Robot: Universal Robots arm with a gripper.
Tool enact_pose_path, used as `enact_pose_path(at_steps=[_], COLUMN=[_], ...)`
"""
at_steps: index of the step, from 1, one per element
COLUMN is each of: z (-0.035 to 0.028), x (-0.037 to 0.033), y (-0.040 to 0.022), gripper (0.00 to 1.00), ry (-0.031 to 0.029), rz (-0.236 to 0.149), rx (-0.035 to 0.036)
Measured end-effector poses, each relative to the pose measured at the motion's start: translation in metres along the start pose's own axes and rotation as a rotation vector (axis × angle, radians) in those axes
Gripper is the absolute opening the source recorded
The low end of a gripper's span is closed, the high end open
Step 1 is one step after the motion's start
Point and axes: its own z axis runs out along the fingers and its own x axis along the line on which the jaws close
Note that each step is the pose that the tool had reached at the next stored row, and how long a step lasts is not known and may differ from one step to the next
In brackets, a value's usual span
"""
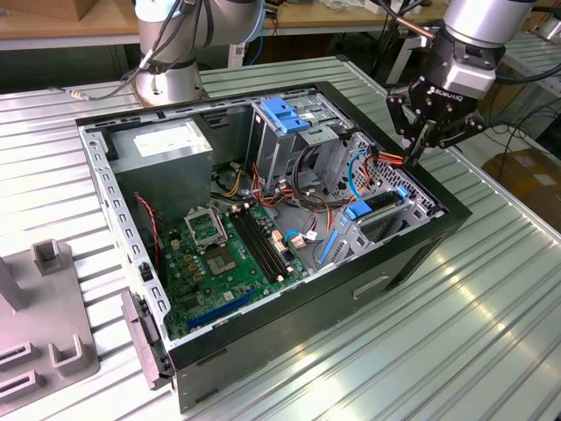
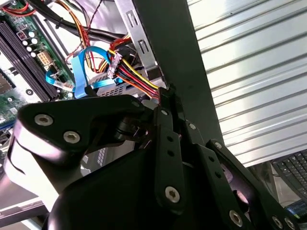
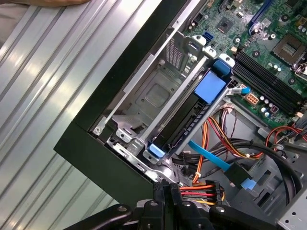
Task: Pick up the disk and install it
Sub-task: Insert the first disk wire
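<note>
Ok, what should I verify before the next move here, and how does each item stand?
1. Disk in the bay of the case: ok, it stands on edge there.
2. Disk fully seated: cannot tell.
3. Gripper apart from the disk: ok, it is at the case edge.
4. Jaws empty: no; they are shut on the power wires.
</note>
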Motion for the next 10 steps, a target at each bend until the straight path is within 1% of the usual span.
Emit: enact_pose_path(at_steps=[4,6,8,10], z=[-0.0001,-0.0001,0.0,0.0003], x=[-0.0032,-0.0034,-0.0036,-0.0036], y=[0.0042,0.0046,0.0046,0.0046], gripper=[0.16,0.16,0.16,0.16], ry=[0.0,0.0002,0.0005,0.0014], rz=[0.0,0.008,0.034,0.091], rx=[0.0,-0.0006,-0.0026,-0.007])
